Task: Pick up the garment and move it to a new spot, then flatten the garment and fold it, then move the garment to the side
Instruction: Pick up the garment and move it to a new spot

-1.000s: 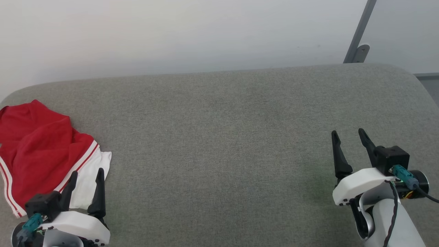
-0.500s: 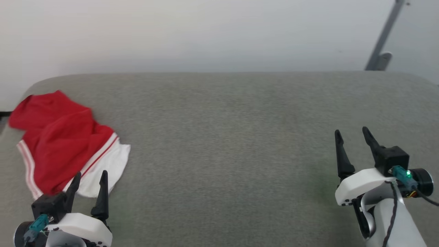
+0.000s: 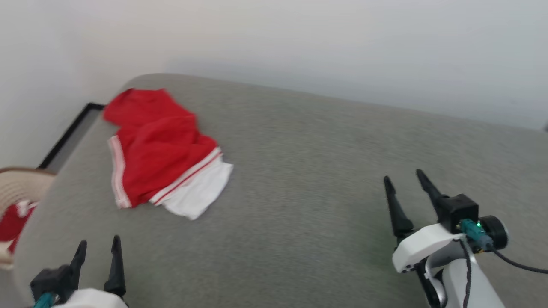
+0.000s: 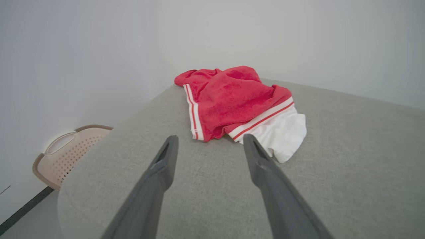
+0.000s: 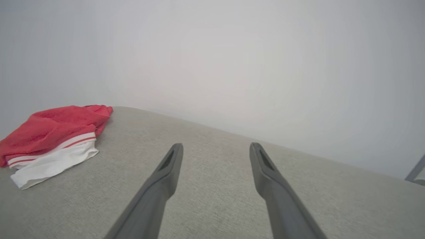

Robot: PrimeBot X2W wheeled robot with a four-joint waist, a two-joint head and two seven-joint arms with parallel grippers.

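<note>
The garment, a red T-shirt with a white sleeve and striped trim, lies crumpled near the far left corner of the grey padded table. It also lies ahead of the left fingers in the left wrist view, garment, and at the far left in the right wrist view, garment. My left gripper is open and empty at the lower left, well short of the shirt. My right gripper is open and empty at the lower right, far from it.
A pale perforated basket stands on the floor beyond the table's left end; in the head view the basket holds something red. A white wall runs behind the table. A dark strip lines the floor by the wall.
The head camera has swung to the left, so the shirt now sits nearer the middle of the picture and the basket has come into view. Both grippers stay open and empty.
</note>
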